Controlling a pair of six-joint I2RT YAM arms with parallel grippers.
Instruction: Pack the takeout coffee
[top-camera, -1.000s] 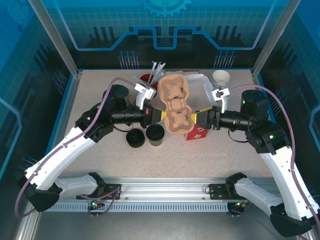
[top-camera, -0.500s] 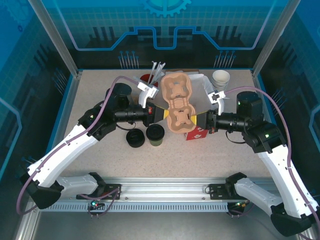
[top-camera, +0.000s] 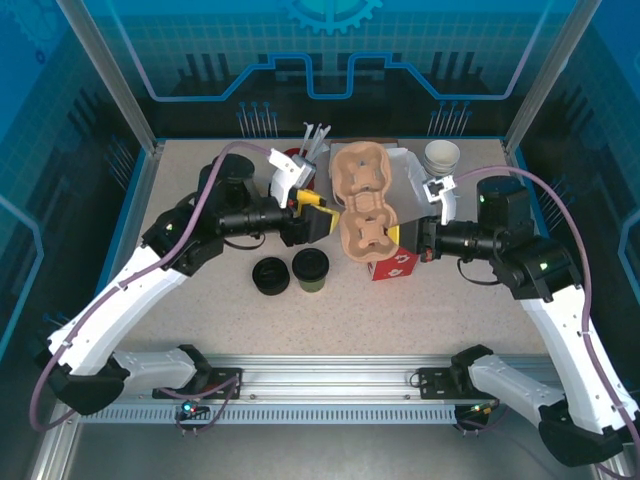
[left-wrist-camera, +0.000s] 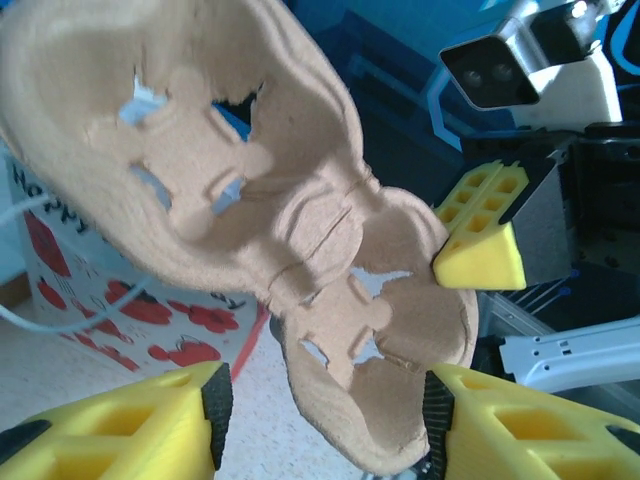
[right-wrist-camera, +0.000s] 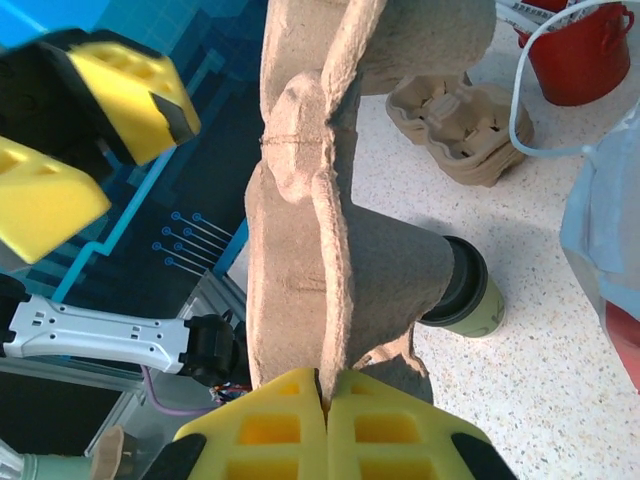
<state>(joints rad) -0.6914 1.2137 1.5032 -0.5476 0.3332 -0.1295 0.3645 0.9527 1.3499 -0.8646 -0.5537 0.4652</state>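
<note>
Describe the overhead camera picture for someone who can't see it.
Over a speckled table, a robot's right gripper pinches a tan cup carrier, with the left gripper open beside it. Nearby stand the lidded takeout coffee and a red-and-white bag.

I've got my left gripper (left-wrist-camera: 325, 405) spread wide, yellow fingers (left-wrist-camera: 120, 425) at seven and five o'clock, and the lower cup well of the tan pulp cup carrier (left-wrist-camera: 250, 200) hangs between them. The carrier runs tilted from eleven o'clock down to six. At three o'clock the right gripper (left-wrist-camera: 478, 245) sets a yellow tip against its rim. At eight o'clock, the red-and-white bag (left-wrist-camera: 110, 300), speckled table (left-wrist-camera: 255, 395) below it.
</note>
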